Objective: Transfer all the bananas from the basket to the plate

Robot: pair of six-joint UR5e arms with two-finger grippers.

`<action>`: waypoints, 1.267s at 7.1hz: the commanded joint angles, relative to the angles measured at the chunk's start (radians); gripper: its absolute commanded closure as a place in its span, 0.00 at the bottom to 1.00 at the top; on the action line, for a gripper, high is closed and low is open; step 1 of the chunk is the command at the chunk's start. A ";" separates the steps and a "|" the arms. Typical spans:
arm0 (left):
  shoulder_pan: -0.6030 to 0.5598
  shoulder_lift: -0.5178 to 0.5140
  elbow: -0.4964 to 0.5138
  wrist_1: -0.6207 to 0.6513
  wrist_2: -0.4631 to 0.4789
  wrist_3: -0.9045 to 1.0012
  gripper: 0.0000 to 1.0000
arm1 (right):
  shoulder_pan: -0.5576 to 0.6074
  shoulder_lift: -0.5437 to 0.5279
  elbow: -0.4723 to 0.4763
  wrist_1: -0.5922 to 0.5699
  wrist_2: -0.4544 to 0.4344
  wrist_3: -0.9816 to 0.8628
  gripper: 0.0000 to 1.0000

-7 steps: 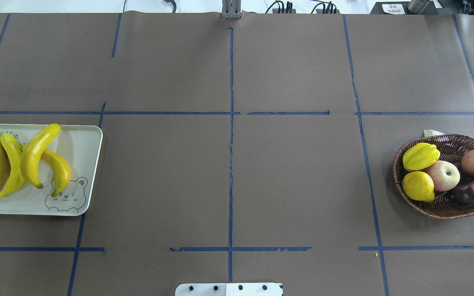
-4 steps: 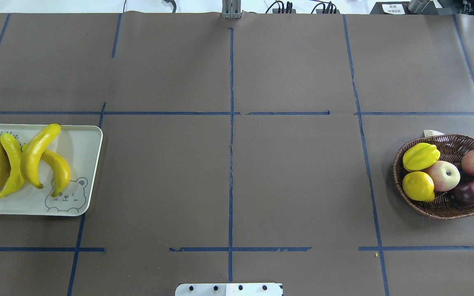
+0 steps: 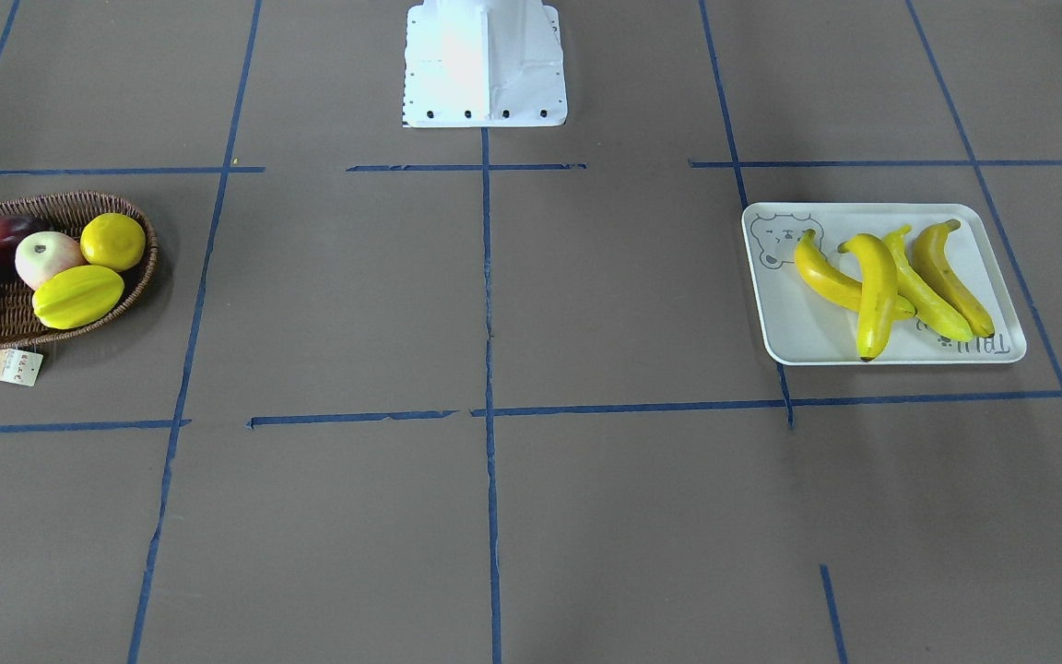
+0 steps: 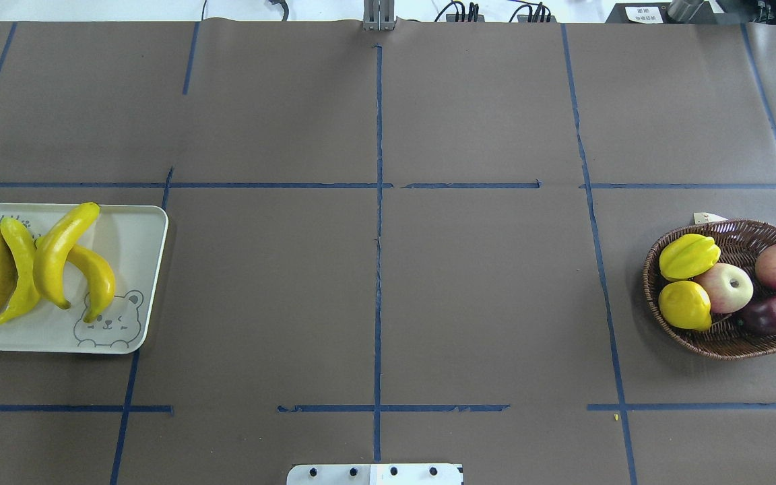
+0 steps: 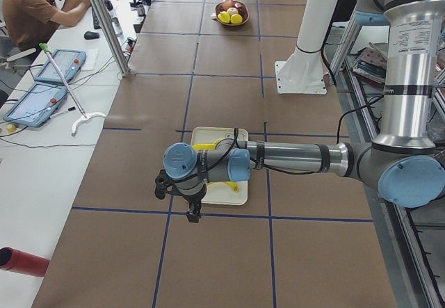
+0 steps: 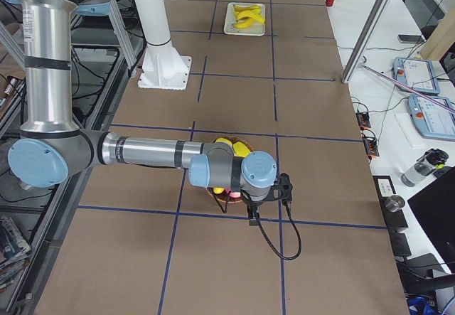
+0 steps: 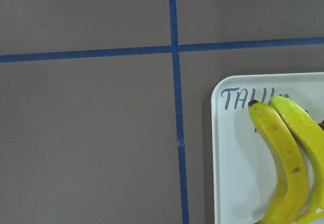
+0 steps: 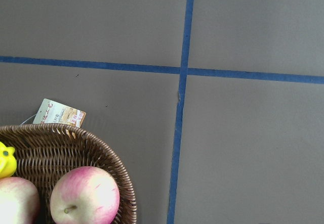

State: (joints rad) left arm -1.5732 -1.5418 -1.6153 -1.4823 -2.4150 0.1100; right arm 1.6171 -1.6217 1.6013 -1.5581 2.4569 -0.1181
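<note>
Ok, near edge first: a white metal base plate is cut off by the bottom of the overhead view. Neither arm enters the overhead or front-facing frames.

Left wrist view: the lower right shows one rounded corner of the white rectangular plate with grey bear print. Its grey lettering is partly covered by two of the fruit, which are clipped by the frame's right and bottom edges.

Right wrist view: the lower left shows an arc of the brown wicker basket with a paper tag just outside its rim.

Mid-table in the overhead view, the plate sits at far left with its left edge out of frame. All four long yellow bananas lie on it, bunched across its left and middle. One overlaps its neighbour.

The basket sits at far right with its right rim clipped. It holds a ridged yellow-green star fruit, a round yellow citrus, two pink-red apples and a dark red-purple fruit that I can't identify.

Exterior left: the near arm's wrist covers most of the plate, so only slivers of yellow show. The left gripper is a small dark shape at the plate's lower left. It's open and holds nothing.

Exterior right: can't tell the opening of the right gripper or whether it holds anything. That wrist hides most of the basket.
</note>
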 commanded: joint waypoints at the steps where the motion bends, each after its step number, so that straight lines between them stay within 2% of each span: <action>1: -0.049 0.009 -0.001 -0.001 0.002 -0.036 0.01 | 0.018 0.005 0.003 0.000 -0.001 0.002 0.00; 9: -0.050 0.009 0.002 -0.001 0.001 -0.038 0.01 | 0.035 -0.009 0.022 -0.005 -0.004 0.002 0.00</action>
State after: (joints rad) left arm -1.6229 -1.5324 -1.6138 -1.4834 -2.4144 0.0721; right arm 1.6504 -1.6258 1.6186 -1.5631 2.4536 -0.1166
